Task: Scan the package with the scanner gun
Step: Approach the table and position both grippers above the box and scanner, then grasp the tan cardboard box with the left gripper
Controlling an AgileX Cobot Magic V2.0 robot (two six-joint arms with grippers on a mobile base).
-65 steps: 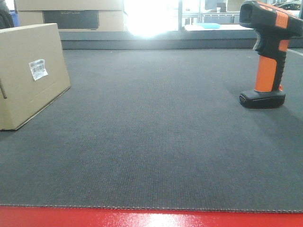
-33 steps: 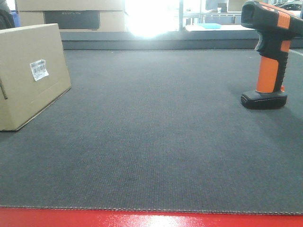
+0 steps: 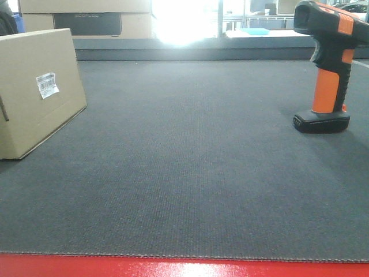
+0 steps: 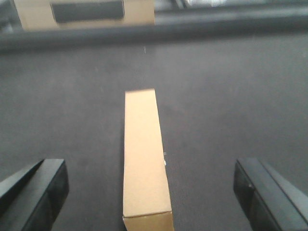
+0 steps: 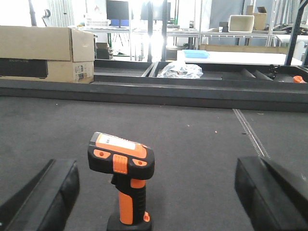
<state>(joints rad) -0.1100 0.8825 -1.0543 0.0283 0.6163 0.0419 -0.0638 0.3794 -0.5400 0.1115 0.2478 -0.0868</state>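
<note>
— Package (image 4: 144,159): is the left gripper (image 4: 151,195) gripping it?
— No, fingers (image 4: 36,190) spread wide, clear of it. Plain tan box, narrow face up, white barcode label (image 3: 46,84) on its side, sitting at the left of the dark mat (image 3: 190,161).
— Right gripper (image 5: 159,197)?
— Also wide apart. Scanner gun (image 5: 126,178) stands upright ahead, untouched.

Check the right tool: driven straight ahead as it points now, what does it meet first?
Likely the scanner gun, standing upright ahead within the gap of the open right tool, slightly left of centre; depth is unclear.
</note>
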